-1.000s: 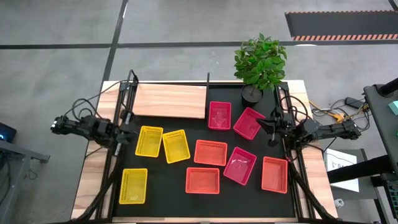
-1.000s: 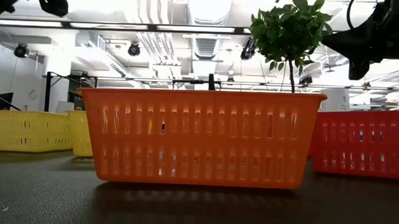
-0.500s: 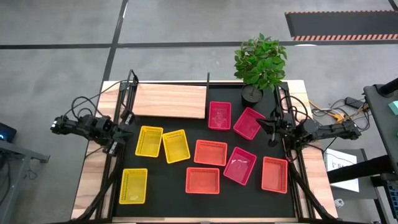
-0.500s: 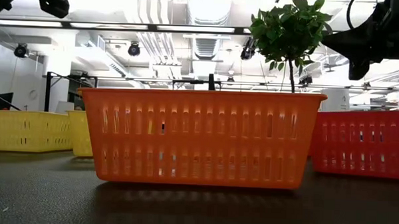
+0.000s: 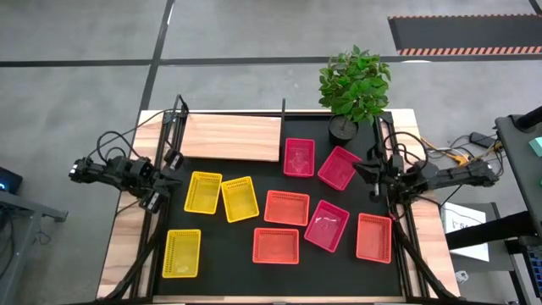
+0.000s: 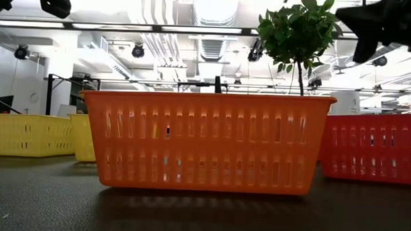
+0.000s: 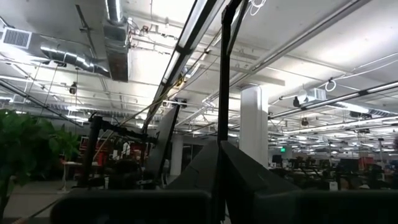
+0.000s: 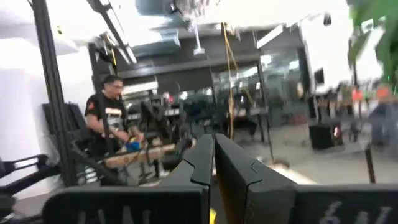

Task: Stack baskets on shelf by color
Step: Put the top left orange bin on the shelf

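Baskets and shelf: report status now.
Left gripper and right gripper shut, empty, at mat edges. Nine baskets loose on mat; shelf bare. Potted plant beside shelf.

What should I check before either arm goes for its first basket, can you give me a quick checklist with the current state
1. Shelf free of baskets: ok, bare wood.
2. All nine baskets lie on the black mat: ok, three yellow, three orange, three pinkish-red.
3. Baskets unstacked: ok, each lies singly.
4. Left gripper empty: ok, fingers together with nothing between them, at the mat's left edge beside a yellow basket.
5. Right gripper empty: ok, fingers together, near a pinkish-red basket.
6. Potted plant clear of the right arm's path: cannot tell, it stands close behind that arm.
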{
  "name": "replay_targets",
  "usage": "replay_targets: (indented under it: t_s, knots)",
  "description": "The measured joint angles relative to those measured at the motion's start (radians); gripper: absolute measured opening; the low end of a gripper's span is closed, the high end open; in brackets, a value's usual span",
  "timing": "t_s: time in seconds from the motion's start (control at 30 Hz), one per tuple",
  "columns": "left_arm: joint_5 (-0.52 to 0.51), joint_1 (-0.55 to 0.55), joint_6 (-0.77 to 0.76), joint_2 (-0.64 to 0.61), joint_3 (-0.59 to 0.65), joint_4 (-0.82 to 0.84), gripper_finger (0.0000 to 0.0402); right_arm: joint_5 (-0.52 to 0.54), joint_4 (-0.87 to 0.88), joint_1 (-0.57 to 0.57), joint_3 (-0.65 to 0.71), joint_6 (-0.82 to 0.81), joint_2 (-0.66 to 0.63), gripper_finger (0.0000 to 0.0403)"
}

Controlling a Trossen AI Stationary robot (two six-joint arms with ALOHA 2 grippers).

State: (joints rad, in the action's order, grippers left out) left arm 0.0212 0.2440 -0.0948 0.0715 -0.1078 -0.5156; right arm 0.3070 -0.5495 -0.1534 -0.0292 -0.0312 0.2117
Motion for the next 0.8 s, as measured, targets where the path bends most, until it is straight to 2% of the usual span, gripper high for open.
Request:
replay_targets:
  t_s: [0.2, 0.3, 0.53, 0.63, 0.73, 0.8]
  knots:
    - [0.000, 0.000, -0.003, 0.002, 0.000, 0.000, 0.0002, 0.000, -0.403, -0.040, -0.007, 0.153, 0.315, 0.0009]
    - [0.000, 0.000, -0.003, 0.001, 0.000, -0.019, 0.0002, 0.000, -0.479, -0.070, -0.058, 0.191, 0.471, 0.0009]
    - [0.003, 0.000, -0.011, -0.002, -0.002, -0.027, 0.0002, 0.006, -0.459, -0.170, -0.287, 0.276, 0.790, 0.0009]
    - [0.007, 0.001, -0.100, 0.005, -0.001, -0.011, 0.0002, 0.007, -0.453, -0.211, -0.402, 0.314, 0.894, 0.0009]
    - [0.049, 0.001, -0.158, 0.017, 0.000, 0.003, 0.0002, 0.008, -0.331, -0.232, -0.516, 0.319, 0.971, 0.0009]
    - [0.079, 0.001, -0.161, 0.032, 0.001, 0.004, 0.0002, 0.007, -0.190, -0.235, -0.594, 0.304, 1.010, 0.0009]
